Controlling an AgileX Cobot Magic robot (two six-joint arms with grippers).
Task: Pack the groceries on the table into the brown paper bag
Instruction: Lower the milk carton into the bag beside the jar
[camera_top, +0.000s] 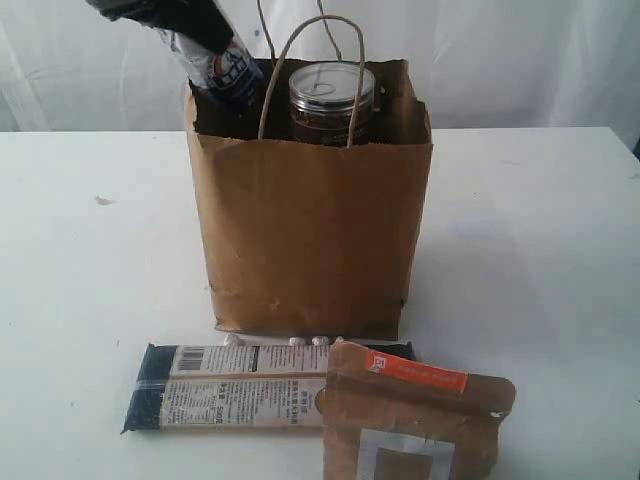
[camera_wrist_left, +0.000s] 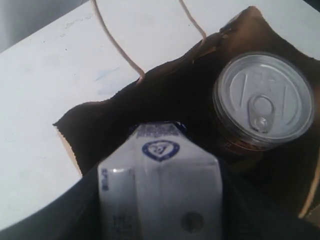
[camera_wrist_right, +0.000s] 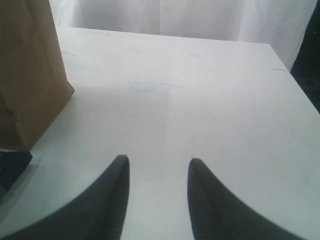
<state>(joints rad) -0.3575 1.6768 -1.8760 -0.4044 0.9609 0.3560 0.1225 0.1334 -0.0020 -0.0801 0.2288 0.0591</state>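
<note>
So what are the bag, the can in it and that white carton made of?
The brown paper bag: matte kraft paper, creased, ragged-topped. The can: shiny silver lid with pull tab, probably metal; the dark body's material is unclear. The small white-blue carton: likely coated paperboard, folded edges, faint sheen.

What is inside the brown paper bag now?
The dark can with silver pull-tab lid stands inside. The small white-blue carton, tilted, is partway in at the top. The brown paper bag's walls and shadow cover whatever may lie deeper.
</note>
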